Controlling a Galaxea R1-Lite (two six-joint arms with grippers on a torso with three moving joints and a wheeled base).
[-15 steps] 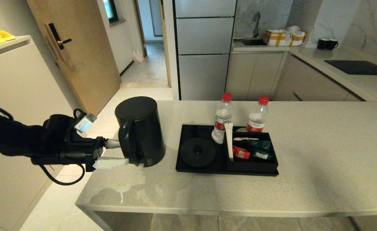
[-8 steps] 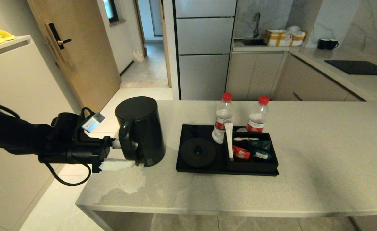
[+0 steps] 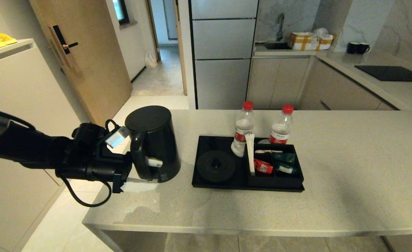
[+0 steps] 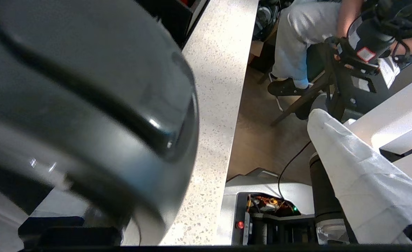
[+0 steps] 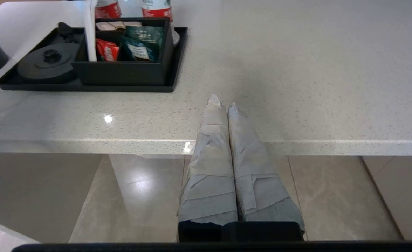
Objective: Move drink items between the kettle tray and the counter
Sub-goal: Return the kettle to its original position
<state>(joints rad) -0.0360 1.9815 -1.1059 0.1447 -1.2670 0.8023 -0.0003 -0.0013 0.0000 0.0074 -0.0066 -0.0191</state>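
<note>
Kettle [image 3: 153, 143] stands on the pale surface [image 3: 332, 196] at nine o'clock of the kettle tray [image 3: 206, 182], its handle threaded between the parted fingers of the left hand [image 3: 146, 171], while the right hand [image 5: 223, 105] hangs pressed closed and empty by the near edge.

The kettle [image 3: 153, 143] is plain glossy black, and so are the tray [image 3: 206, 183], its round base disc [image 3: 215, 166] and its compartment box [image 3: 276, 180], all on a pale beige counter [image 3: 349, 168] speckled with fine dark flecks. The 2 water bottles [image 3: 242, 129] [image 3: 281, 126] are clear with red caps and red-and-white labels, and the box holds a dark green sachet [image 3: 285, 159] and a red one [image 3: 263, 166]. The left end effector [image 3: 141, 171] is black with white-wrapped fingers [image 3: 154, 162], while the right end effector [image 5: 223, 105] shows pale grey-white wrapping.
</note>
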